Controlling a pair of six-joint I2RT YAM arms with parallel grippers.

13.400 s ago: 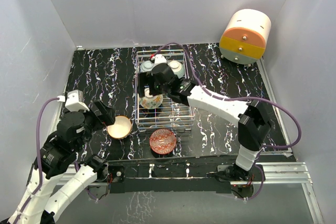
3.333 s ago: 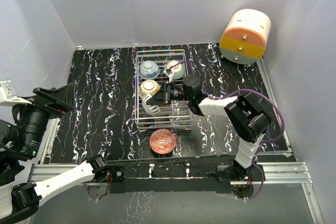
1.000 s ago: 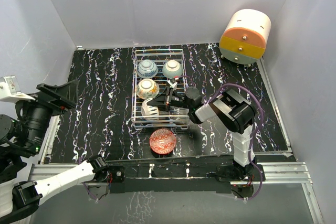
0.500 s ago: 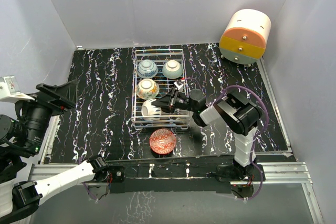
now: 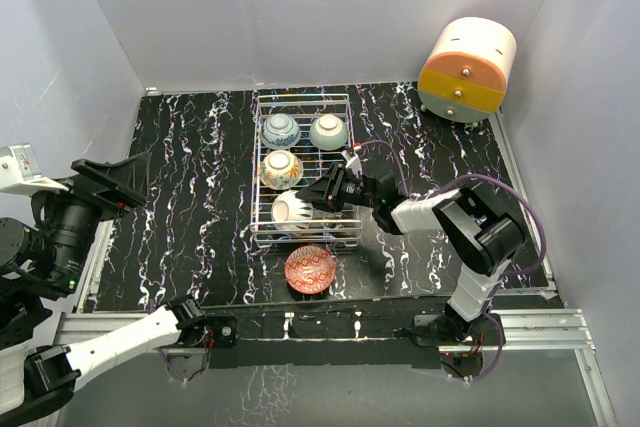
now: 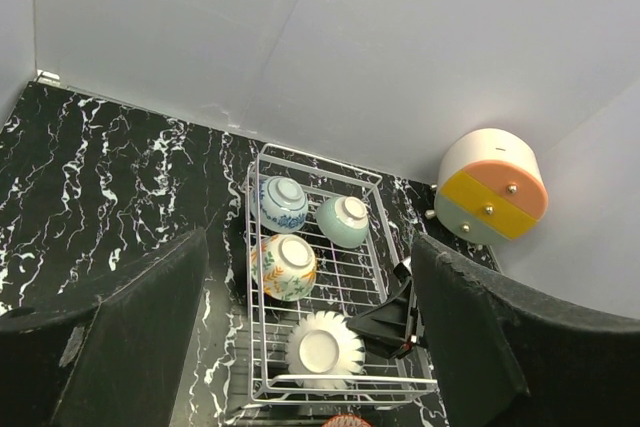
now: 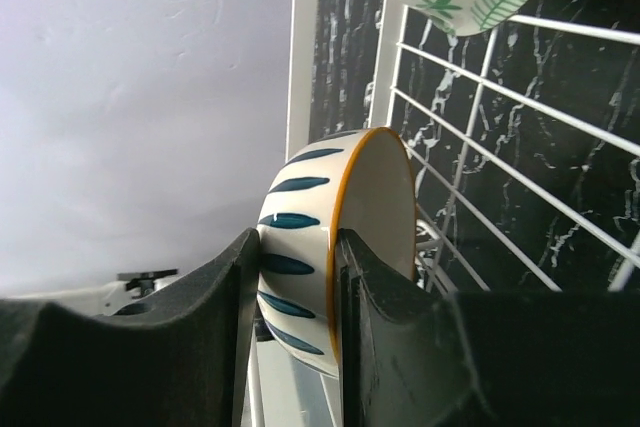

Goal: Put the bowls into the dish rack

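Note:
The wire dish rack (image 5: 256,172) holds several bowls bottom up: blue patterned (image 5: 281,130), mint (image 5: 329,131), leafy (image 5: 281,168), and a white one with dark teal stripes (image 5: 291,209) in the near left cell. My right gripper (image 5: 318,197) reaches in from the right. One finger lies against that striped bowl's (image 7: 380,207) outer wall and the other inside its orange rim, so it is shut on the wall. The red patterned bowl (image 5: 310,269) sits upright on the table just in front of the rack. My left gripper (image 6: 308,240) hangs open high at the left, holding nothing.
A cream-and-orange drawer unit (image 5: 467,67) stands at the back right corner. Grey walls close in the black marbled table (image 5: 190,167) on three sides. The rack's near right cell (image 6: 385,362) lies under my right gripper.
The striped bowl has tipped from standing on its edge to lying bottom up in the rack. My right arm has swung its forearm further right. The left arm has risen.

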